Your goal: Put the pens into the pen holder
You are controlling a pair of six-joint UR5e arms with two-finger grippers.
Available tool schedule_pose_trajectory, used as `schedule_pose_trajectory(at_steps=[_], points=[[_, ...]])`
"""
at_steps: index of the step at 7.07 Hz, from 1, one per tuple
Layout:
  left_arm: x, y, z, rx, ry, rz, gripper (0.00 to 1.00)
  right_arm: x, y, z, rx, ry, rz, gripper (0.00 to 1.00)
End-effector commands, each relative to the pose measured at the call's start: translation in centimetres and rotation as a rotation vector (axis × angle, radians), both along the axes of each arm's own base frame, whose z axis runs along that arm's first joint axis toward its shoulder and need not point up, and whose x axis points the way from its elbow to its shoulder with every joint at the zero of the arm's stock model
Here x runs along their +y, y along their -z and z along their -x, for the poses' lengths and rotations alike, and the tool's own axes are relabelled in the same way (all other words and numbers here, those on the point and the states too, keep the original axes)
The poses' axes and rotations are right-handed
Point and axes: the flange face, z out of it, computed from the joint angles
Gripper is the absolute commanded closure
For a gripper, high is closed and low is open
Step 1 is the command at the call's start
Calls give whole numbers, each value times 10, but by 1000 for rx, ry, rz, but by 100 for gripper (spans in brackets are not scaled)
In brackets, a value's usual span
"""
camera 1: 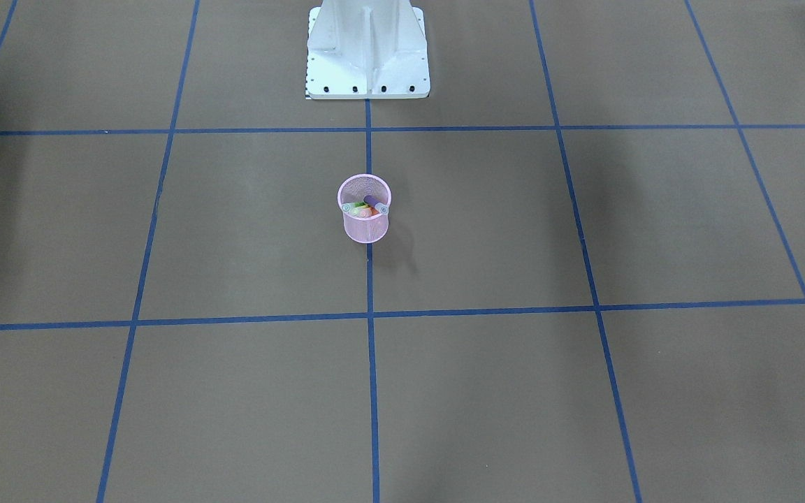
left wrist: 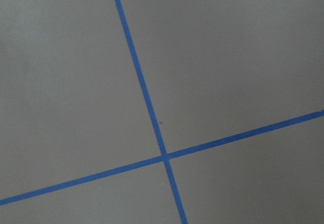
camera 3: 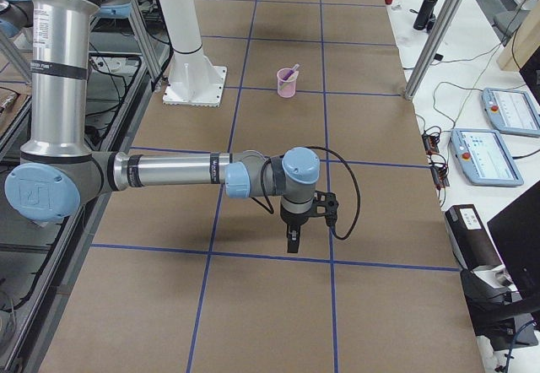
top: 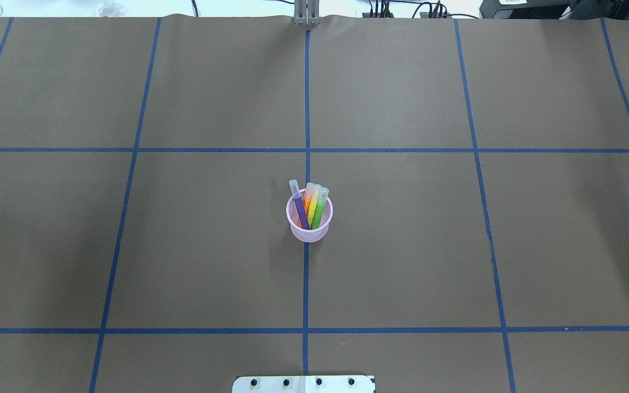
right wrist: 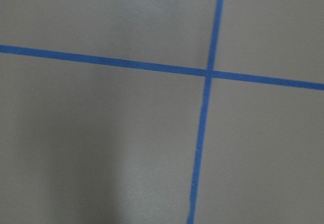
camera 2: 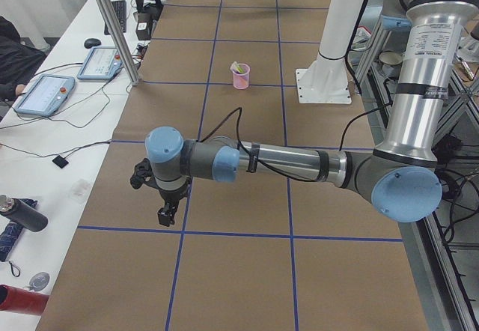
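Evidently the pens (top: 313,206) in the pen holder (top: 309,233) are judged light, stiff and slick, and are best gripped at the caps. The state of the left claw (camera 2: 165,216) and right claw (camera 3: 291,243) cannot be told.

the pens (top: 312,206) have their lower ends lost inside the pen holder (top: 309,233); in the side views they are too small to tell apart. the robot base (camera 1: 367,66) is cut off at the front view's 12 o'clock edge. the left gripper (camera 2: 165,216) and right gripper (camera 3: 291,244) show only in side views, jaws unreadable.
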Motion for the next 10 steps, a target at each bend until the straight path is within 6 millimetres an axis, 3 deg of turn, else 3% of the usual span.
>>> schedule_pose_trajectory(at_steps=[1,2,3,5,6,8,9,10], points=[[21,-44,4,-24,4,-27,1,10,0,-12,-107,-24,12,0],[24,-46,7,-13,10,-15,1,12,-10,-19,-104,-40,32,0],[25,-35,12,12,23,-2,1,13,-22,-24,-106,-51,54,0],[35,30,12,12,29,93,1,15,-39,-41,-113,-27,28,0],[43,32,11,18,49,112,1,14,-40,-45,-110,-36,27,0],[48,27,9,22,52,123,1,11,-30,-56,-117,-60,3,0],[48,26,9,21,53,124,1,11,-2,-62,-115,-73,-41,0],[48,27,9,21,53,123,1,18,11,-63,-114,-82,-56,0]])
